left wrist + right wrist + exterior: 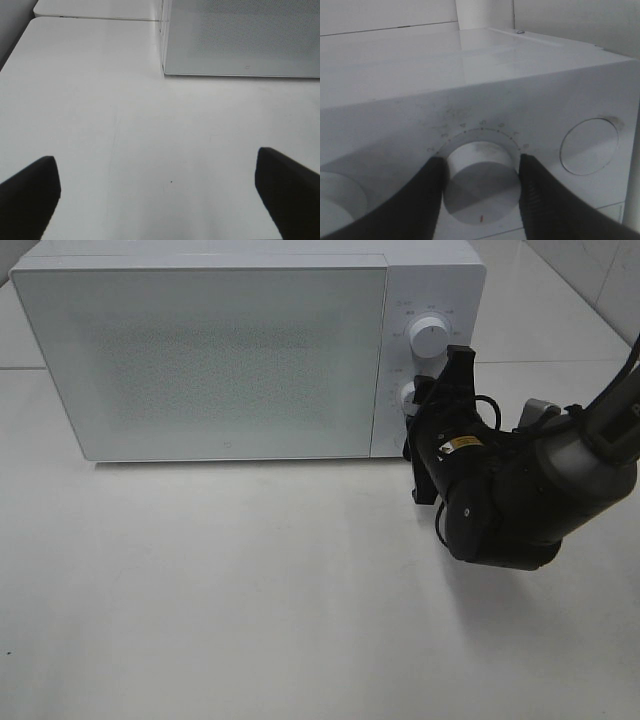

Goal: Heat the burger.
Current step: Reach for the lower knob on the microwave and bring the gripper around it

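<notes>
The burger is hidden; no view shows it. The white microwave (240,350) stands at the back of the table with its frosted door (200,360) closed. My right gripper (415,402) reaches up to the control panel. In the right wrist view my right gripper (481,161) has a finger pressed on each side of the lower knob (480,190), shut on it. My left gripper (157,200) hangs open over the bare white table (125,125), short of the microwave's front corner (165,70), with nothing between its fingers.
The upper knob (430,340) sits above the gripped one on the panel. The right arm (540,490) stretches in from the right edge. A second white tabletop (95,9) adjoins behind the microwave's left side.
</notes>
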Action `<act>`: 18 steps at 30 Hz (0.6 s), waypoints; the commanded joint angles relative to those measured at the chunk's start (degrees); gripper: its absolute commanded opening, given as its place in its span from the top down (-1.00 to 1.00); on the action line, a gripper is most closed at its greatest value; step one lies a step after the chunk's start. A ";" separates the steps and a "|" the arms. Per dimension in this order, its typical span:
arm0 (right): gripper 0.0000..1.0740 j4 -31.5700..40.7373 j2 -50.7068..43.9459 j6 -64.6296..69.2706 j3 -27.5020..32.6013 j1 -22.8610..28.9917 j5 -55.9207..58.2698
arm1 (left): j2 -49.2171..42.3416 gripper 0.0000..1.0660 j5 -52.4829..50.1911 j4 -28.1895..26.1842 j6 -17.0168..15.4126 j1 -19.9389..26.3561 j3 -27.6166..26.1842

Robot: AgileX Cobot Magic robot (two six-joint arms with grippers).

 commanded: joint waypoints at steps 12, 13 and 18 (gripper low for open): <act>0.84 -3.61 -0.34 -1.38 -0.97 -0.17 -3.55 | -1.49 -0.84 -0.52 -0.34 -0.06 0.00 0.17; 0.84 -3.61 -0.34 -1.38 -0.97 -0.17 -3.55 | -1.49 -0.84 -0.52 -0.34 -0.06 0.00 0.17; 0.60 -3.61 -0.34 -1.43 -0.97 -0.17 -3.67 | -1.49 -0.84 -0.52 -0.34 -0.06 0.00 0.17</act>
